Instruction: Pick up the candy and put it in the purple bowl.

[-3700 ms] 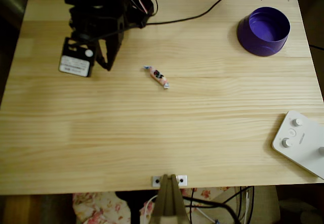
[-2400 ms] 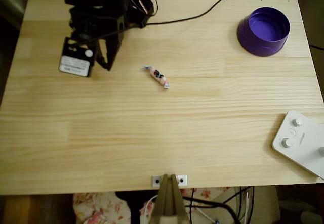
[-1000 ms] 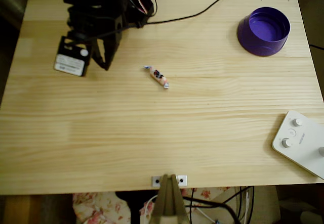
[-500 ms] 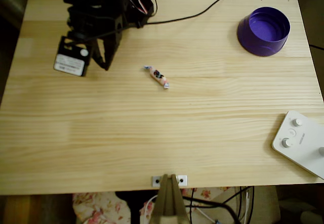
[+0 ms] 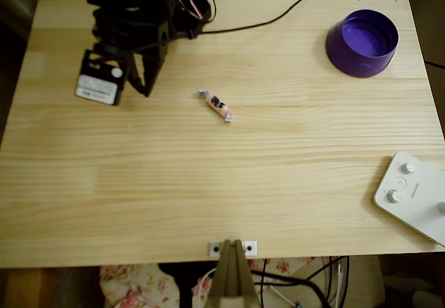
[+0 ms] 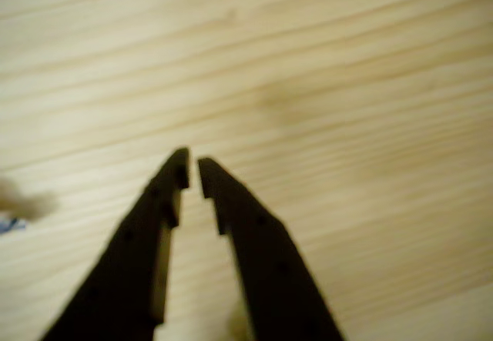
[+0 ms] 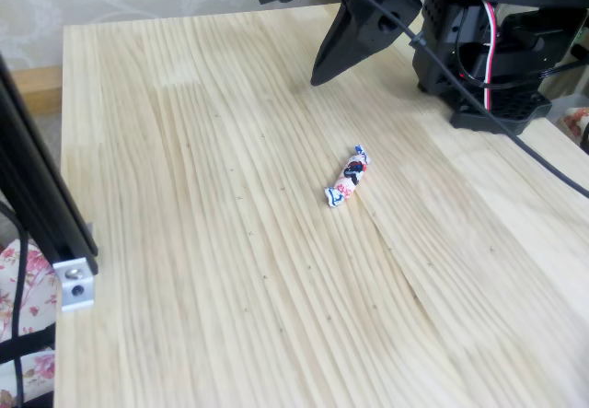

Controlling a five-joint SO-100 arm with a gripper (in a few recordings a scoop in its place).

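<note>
Starting at the left of the overhead view, you had your gripper (image 5: 144, 91) hanging over the wooden table (image 5: 222, 183) near its far left corner, black fingers pointing down toward the boards. The wrist view showed the gripper (image 6: 192, 170) with its two dark fingers drawn almost together — only a thin sliver of gap at the tips, nothing between them, bare wood grain beneath. In the fixed view the gripper (image 7: 317, 78) tapered to a single dark point above the table (image 7: 230, 270), its tip clear of the surface as far as could be told.

Moving right, the candy (image 5: 215, 105) lay flat on the boards, apart from the gripper, slanting down to the right with its twisted ends free. In the fixed view the candy (image 7: 347, 178) sat below and a little right of the finger tips — well short of contact.

Further right, the purple bowl (image 5: 362, 43) stood upright near the far right corner, well apart from the candy. At the right edge, low down, a white box (image 5: 414, 195) with knobs rested partly off the table.
</note>
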